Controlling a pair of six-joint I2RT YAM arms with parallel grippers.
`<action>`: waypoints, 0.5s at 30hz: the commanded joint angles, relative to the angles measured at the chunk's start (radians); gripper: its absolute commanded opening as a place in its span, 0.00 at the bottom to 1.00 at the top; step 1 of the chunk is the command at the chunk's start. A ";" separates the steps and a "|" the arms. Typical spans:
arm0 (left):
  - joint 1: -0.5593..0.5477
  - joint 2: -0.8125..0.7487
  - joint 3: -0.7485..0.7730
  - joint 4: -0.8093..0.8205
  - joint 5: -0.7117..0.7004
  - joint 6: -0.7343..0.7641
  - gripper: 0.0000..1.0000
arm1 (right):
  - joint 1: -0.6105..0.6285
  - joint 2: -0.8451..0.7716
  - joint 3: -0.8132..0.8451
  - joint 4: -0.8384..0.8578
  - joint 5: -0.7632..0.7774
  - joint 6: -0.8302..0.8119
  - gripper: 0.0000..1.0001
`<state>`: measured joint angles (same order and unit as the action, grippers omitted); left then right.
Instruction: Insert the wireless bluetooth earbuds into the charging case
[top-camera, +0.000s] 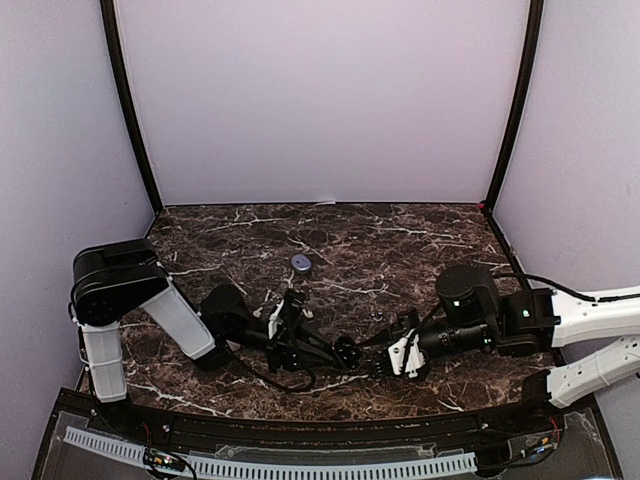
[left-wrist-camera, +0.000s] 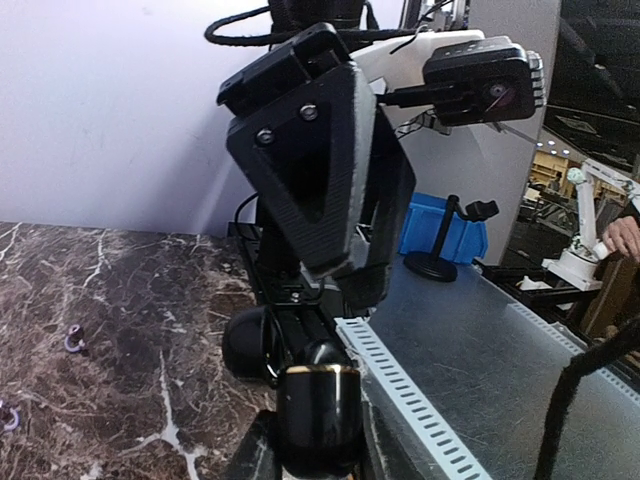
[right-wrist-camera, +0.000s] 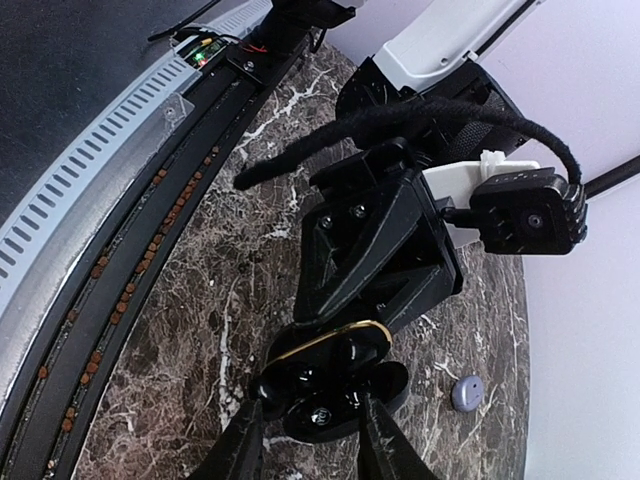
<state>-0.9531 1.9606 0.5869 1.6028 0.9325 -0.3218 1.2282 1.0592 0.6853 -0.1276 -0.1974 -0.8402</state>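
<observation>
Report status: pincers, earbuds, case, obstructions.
Left pincer shut on case. Right pincer straddles case, grip unclear. Dark lumps in case, maybe earbuds, unsure. Lavender disc on table, away from case.

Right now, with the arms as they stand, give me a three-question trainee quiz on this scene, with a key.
1. True or false: the left gripper is shut on the charging case.
2. What colour is the trim along the case's rim? A) gold B) red C) blue
3. In the top view, what lies on the table farther back than the case?
Key: 1 true; 2 A; 3 a small round lavender disc.
</observation>
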 joint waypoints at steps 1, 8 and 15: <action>0.030 -0.004 0.054 0.230 0.128 -0.102 0.00 | -0.008 -0.021 0.032 0.032 0.052 0.008 0.33; 0.112 -0.005 0.094 0.230 0.173 -0.168 0.00 | -0.082 -0.031 0.049 0.037 0.042 0.086 0.32; 0.137 0.009 0.128 0.230 0.188 -0.201 0.00 | -0.098 -0.002 0.070 0.039 0.062 0.073 0.30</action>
<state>-0.8188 1.9629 0.6876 1.6054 1.0843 -0.4873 1.1381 1.0416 0.7094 -0.1200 -0.1520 -0.7795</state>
